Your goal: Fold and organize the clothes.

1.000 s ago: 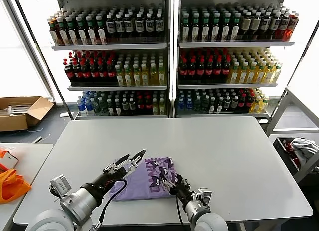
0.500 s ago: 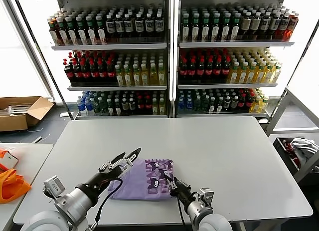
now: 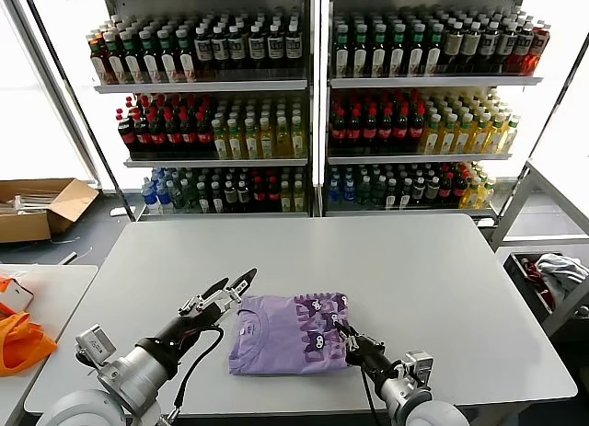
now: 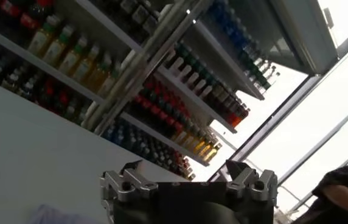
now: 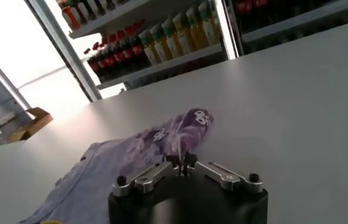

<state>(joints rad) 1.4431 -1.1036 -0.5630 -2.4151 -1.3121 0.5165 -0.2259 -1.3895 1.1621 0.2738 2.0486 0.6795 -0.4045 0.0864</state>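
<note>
The lavender T-shirt (image 3: 276, 339) lies folded on the white table (image 3: 414, 260) near its front edge, with the dark purple cartoon print (image 3: 317, 317) along its right side. My right gripper (image 3: 348, 339) is shut on the shirt's printed right edge. In the right wrist view the fingertips (image 5: 182, 163) pinch the fabric (image 5: 125, 161). My left gripper (image 3: 234, 284) is open and empty, held well above the table to the left of the shirt's far left corner. In the left wrist view its gripper (image 4: 189, 178) shows spread fingers with nothing between them.
Shelves of bottles (image 3: 313, 104) stand behind the table. A bright orange fabric item (image 3: 20, 341) lies on a side table at the left. A cardboard box (image 3: 37, 205) sits on the floor. A white-grey cloth bundle with red (image 3: 557, 271) lies in a bin at the right.
My right gripper has moved to the right with the shirt's printed edge, and the shirt has shifted right with it. My left gripper has drawn back a little to the left.
</note>
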